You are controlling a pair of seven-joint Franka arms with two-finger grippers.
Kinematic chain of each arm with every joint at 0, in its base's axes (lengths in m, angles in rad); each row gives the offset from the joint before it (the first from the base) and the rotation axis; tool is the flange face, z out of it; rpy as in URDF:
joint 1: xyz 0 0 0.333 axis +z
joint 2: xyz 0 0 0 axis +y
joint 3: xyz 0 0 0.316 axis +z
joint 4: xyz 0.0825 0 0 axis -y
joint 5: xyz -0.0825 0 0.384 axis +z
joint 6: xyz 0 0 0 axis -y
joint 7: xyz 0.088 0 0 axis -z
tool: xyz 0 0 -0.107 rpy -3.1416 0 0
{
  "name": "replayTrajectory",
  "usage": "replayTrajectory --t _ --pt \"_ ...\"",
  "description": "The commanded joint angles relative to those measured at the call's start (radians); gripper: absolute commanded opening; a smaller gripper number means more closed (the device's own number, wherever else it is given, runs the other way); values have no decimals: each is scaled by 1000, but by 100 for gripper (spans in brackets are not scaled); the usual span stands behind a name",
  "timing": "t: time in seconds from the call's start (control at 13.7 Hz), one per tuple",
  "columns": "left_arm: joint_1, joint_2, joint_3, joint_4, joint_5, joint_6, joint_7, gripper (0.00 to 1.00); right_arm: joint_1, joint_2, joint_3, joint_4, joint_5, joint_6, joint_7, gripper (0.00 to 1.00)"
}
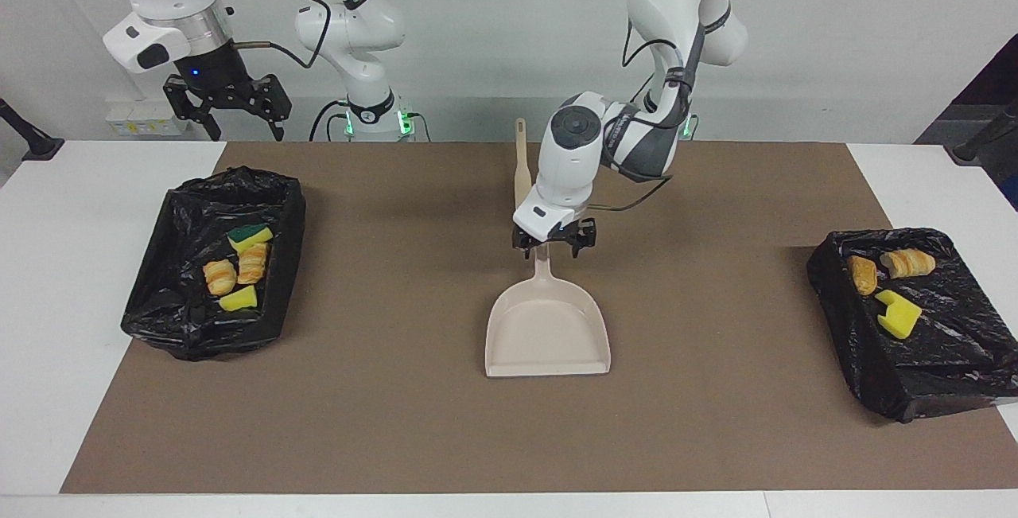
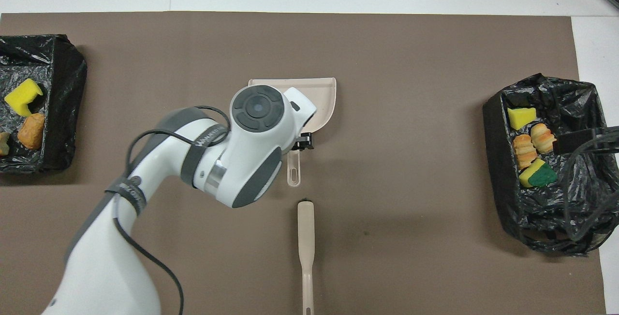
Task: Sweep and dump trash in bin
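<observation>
Trash [image 1: 237, 266] all binned: four scraps in bag-lined bin [image 1: 183, 319] at right arm's end, three [image 1: 889, 283] in the other. Dustpan [image 1: 548, 331] flat mid-surface, empty; left tool [image 1: 553, 242] open over its handle. Right tool [image 1: 227, 108] open, waiting. Nothing left to sweep.

A robotics lab is showing here: two white robot arms [image 1: 350, 33] are standing at a white surface [image 1: 48, 303] bearing a brown mat [image 1: 398, 422], cables trailing against a bare wall.
</observation>
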Motion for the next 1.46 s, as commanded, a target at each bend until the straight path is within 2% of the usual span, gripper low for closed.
replayTrajectory --t 0.0,0.15,0.29,0.44,0.59,0.88,1.17,1.39 --pt "116 -127 8 -90 20 -46 195 100 -10 -20 4 -25 3 17 -12 100" --pt "215 -200 8 -95 20 -125 363 100 -10 -19 4 -25 3 17 -11 100" --pt "308 -253 14 -70 24 -147 534 100 -10 -20 4 -25 3 17 -10 100" --pt "380 -270 15 6 29 -210 628 100 -10 -20 4 -25 3 17 -10 100" --pt "385 -265 16 103 30 -311 673 100 -10 -20 5 -25 9 14 8 100" --pt "385 -270 50 230 30 -457 678 100 -9 -20 5 -25 14 9 32 100" --pt "385 -314 57 186 27 -505 740 100 -9 -20 5 -25 14 9 31 100" --pt "408 -316 57 183 27 -499 756 100 -9 -22 5 -25 14 8 31 100"
